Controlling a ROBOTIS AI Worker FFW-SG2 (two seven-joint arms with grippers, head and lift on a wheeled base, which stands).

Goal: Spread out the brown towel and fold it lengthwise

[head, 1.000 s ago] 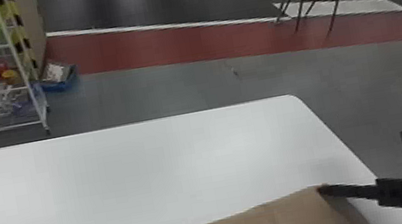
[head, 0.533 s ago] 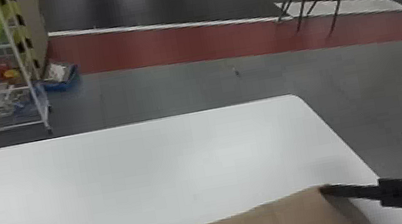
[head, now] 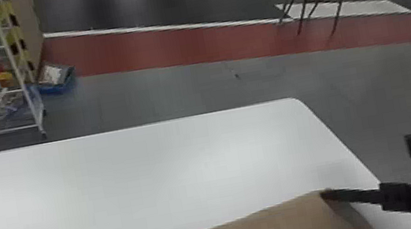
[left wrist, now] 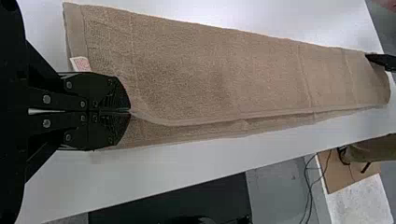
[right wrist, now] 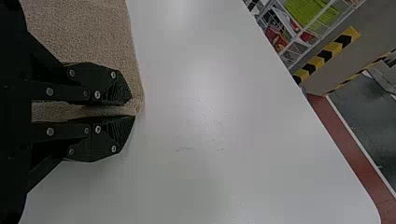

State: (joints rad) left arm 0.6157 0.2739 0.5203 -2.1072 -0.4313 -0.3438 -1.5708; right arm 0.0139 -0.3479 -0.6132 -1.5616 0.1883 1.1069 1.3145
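Towel held at both ends, layers need squaring

Brown towel (left wrist: 210,70) lies as a long doubled strip on the white table (head: 187,175); in the head view it runs along the bottom of the frame and rises toward the lower right. Left gripper (left wrist: 129,111): fingers pressed together, tips nipping the upper layer's loose edge, near the short end with the sewn-in label (left wrist: 80,64). Right gripper (right wrist: 133,109): fingers a little apart with cloth pinched between the tips, at the far-end corner, lower right of the head frame. Grips sit on opposite long sides: the left on the layered edge, the right on the smooth one.

Step looks like tidying the lengthwise fold. Upper edge doesn't match the lower one; a strip of the bottom layer sticks out past it for much of the length, with a slack curve just beyond the left fingertips.

To do it well: draw the ends gently apart until that curve straightens, cloth kept low over the table so it can't swing. Then have the left bring the top edge over the bottom edge and lay it down before letting go. Move both sides at matching pace, or the strip will skew. Light pull only; a hard one could drag the lower layer along or slip the right tips off the corner, which have little cloth to hold. Smooth the shaded lift by the right fingers last.
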